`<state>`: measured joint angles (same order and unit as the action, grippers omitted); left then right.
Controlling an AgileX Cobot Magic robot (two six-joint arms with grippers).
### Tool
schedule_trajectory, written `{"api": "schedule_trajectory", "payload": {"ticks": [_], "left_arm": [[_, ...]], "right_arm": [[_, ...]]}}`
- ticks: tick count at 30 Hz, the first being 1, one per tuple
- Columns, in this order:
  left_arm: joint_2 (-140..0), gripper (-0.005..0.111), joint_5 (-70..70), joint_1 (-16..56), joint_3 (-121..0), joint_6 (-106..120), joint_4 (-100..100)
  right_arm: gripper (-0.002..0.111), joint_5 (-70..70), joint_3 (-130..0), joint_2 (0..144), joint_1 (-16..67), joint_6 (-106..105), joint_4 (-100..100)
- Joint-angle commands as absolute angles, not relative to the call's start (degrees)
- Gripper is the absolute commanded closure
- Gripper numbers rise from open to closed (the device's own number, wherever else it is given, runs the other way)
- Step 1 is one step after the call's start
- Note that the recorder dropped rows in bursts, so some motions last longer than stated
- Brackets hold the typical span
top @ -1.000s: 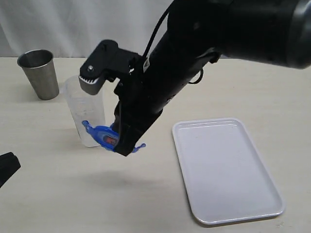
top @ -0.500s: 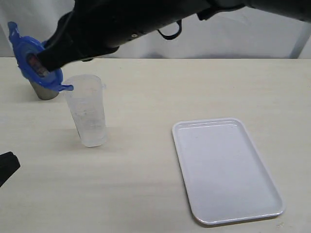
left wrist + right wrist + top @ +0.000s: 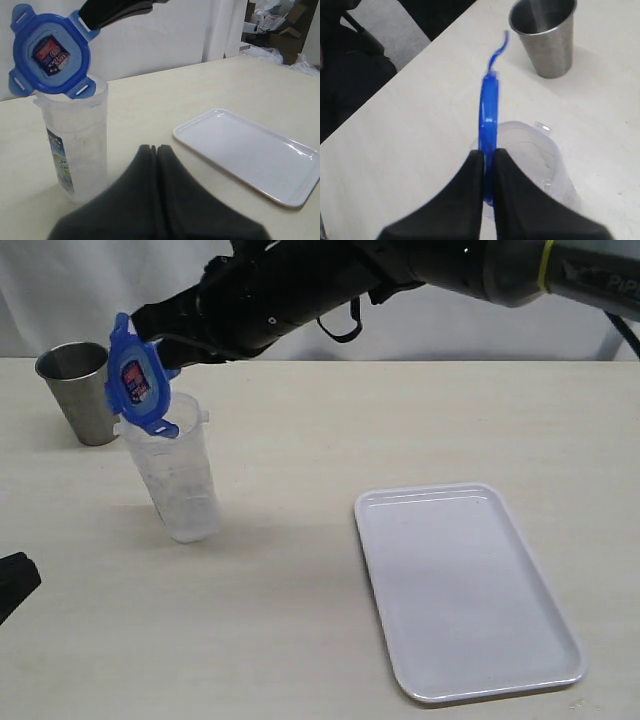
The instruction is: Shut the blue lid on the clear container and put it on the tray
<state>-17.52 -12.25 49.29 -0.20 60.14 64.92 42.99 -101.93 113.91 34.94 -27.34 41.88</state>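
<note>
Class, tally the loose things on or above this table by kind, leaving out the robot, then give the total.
lid: 1
container: 1
cup: 1
tray: 1
Total: 4

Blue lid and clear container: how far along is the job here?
Done: the right gripper has the blue lid pinched by its edge. In hand: lid held tilted at the rim of the clear container, not seated. Left: press it shut, then move the container from the table onto the tray.

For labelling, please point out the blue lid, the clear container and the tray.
blue lid (image 3: 135,381), exterior view, its sticker.
clear container (image 3: 185,495), exterior view, side wall.
tray (image 3: 465,580), exterior view, bare floor.
</note>
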Motion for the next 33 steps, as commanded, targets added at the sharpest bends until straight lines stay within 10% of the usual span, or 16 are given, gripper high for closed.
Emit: {"api": "schedule_trajectory", "payload": {"ticks": [1, 33], "left_arm": [[-17.8, 0.107, -12.3, 49.4, 0.0, 59.7, 65.5], [-17.8, 0.107, -12.1, 49.4, 0.0, 59.7, 65.9]], "right_arm": [[0.104, 45.1, -102.4, 114.9, 33.1, -26.8, 44.1], [0.104, 44.7, -102.6, 111.8, 31.9, -33.6, 65.5]]}}
